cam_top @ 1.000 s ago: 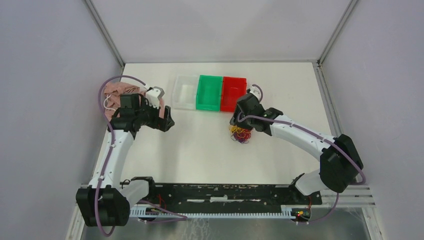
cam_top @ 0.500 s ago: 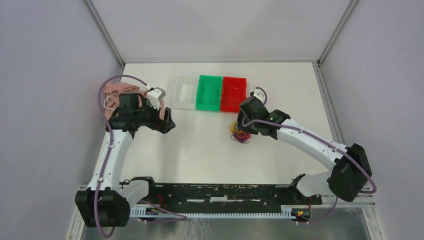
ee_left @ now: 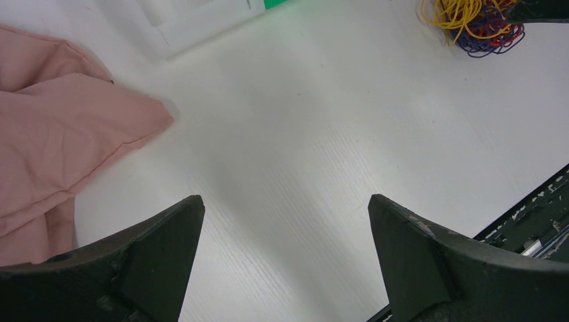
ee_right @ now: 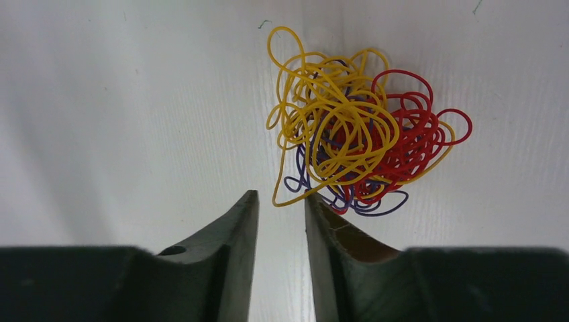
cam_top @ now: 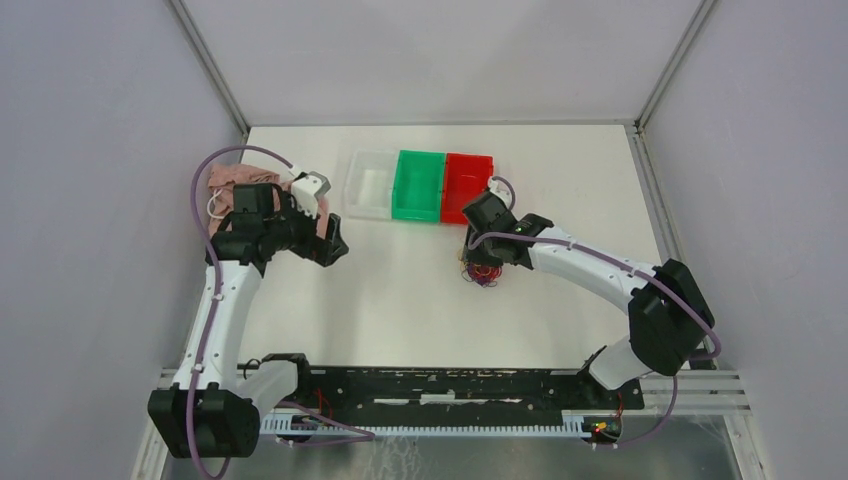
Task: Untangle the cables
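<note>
Cables [ee_right: 355,134] lying as one tangle of yellow, red and purple loops on counter [ee_right: 134,100], just ahead of right end effector [ee_right: 280,196], mostly off to one side of its tips. Its jaws standing with narrow gap, gripping nothing. Left end effector [ee_left: 285,204] hanging wide apart, holding nothing, well apart from tangle; pink cloth [ee_left: 60,134] lying just beside it.

Top view: cables [cam_top: 483,273] partly hid under right arm [cam_top: 505,245]; single loops too small to sep. L wrist view: cables cut by top edge, cloth [ee_left: 60,134] by left edge, bin [ee_left: 201,25] mostly off-frame.
</note>
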